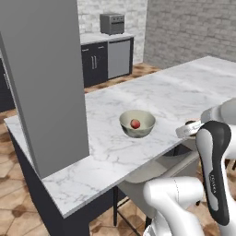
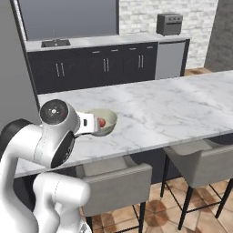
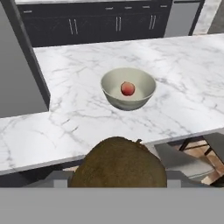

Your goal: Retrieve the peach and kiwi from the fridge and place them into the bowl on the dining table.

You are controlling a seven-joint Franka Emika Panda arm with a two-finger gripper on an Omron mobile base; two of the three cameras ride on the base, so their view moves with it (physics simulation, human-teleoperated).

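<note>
I've got the peach [image 3: 127, 89] already in the bowl [image 3: 128, 101] on the dining table [image 3: 183, 78], and my gripper [image 3: 117, 183], short of the table's near edge, grasps the kiwi [image 3: 118, 164], which must go in next.

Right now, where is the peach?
The peach lies inside the bowl on the dining table, near the middle of the hand view, a little beyond the table's near edge.
</note>
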